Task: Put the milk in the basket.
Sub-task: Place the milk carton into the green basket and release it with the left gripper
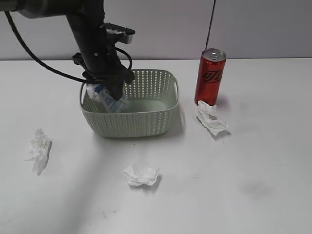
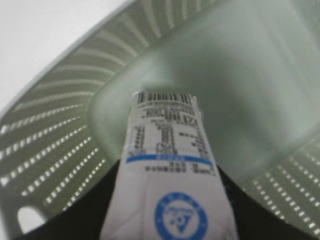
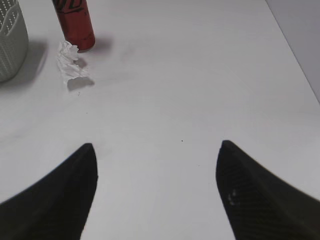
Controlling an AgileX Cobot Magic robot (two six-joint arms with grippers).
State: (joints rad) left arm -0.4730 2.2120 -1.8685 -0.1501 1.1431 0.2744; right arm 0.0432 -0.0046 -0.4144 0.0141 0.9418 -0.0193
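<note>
You have one milk carton [image 1: 108, 99], one basket [image 1: 146, 114], one red can [image 1: 210, 76] and three crumpled tissues on the table [image 1: 253, 161]: one left of the basket [image 1: 39, 148], one in front of it [image 1: 141, 175], one at the foot of the can [image 1: 210, 118]. Your left hand [image 1: 111, 95] grips the milk inside the basket's left end. The carton's long axis tilts, its free end pointing down toward the basket floor. Your right hand [image 3: 157, 165] hovers over bare table, its fingers spread apart and empty.
</note>
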